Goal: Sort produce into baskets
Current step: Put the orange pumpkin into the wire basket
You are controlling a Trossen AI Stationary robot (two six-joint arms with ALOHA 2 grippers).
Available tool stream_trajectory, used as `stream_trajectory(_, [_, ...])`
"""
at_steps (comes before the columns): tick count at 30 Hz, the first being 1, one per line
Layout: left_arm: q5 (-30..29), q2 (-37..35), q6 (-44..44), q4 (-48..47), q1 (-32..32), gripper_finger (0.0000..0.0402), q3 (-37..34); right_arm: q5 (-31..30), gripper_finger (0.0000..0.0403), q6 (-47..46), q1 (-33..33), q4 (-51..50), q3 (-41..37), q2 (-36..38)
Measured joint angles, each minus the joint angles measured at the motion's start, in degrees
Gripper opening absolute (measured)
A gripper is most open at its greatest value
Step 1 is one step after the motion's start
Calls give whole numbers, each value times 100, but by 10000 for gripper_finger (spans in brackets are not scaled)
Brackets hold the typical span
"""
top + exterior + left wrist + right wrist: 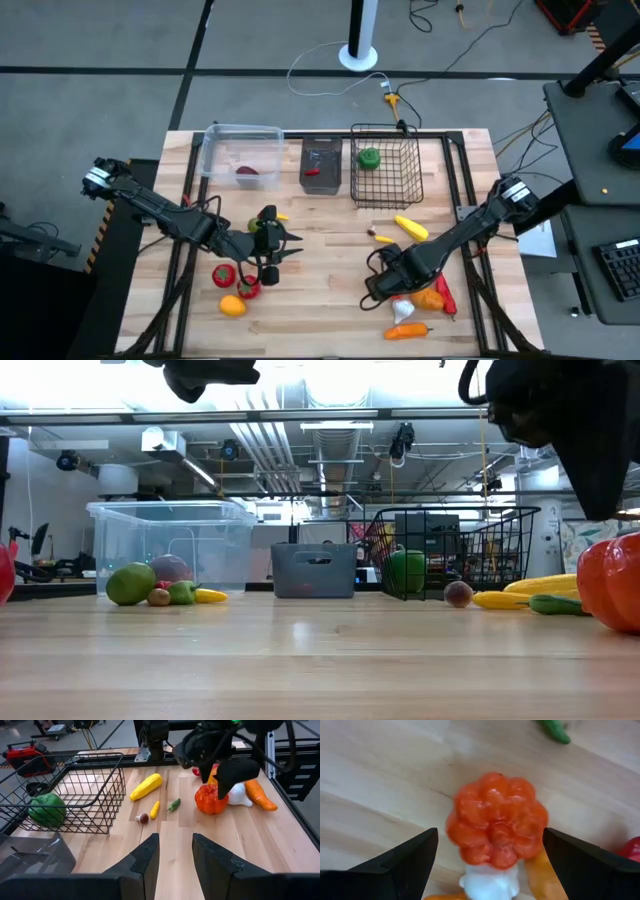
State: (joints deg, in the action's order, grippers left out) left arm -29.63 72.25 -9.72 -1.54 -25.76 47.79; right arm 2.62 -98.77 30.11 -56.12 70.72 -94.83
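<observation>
My right gripper (388,284) is open and points down over an orange-red ribbed pumpkin (496,820). Its fingers stand on either side of the pumpkin without touching it. The pumpkin rests on the table beside a white garlic (239,795) and an orange carrot (260,796). My left gripper (175,852) is open and empty at the table's left middle (270,248), near a green lime (258,227), a red tomato (223,273) and an orange (232,306). The clear tub (240,150), the dark bin (321,165) and the wire basket (386,168) stand along the far edge.
The wire basket holds a green pepper (47,810). The tub holds a dark red piece (247,173) and the bin a red one (313,172). A yellow corn (146,786), a small yellow piece (155,809), a green chili (173,804) and a red chili (445,297) lie at the right.
</observation>
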Motion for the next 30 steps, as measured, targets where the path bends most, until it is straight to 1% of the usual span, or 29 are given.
stream_trajectory(15, [-98, 0, -2, -25, 0, 100, 0, -71, 352, 44, 0, -52, 2, -177])
stream_trajectory(30, [-105, 0, -2, -94, 0, 100, 0, -121, 352, 382, 0, 164, 0, -197])
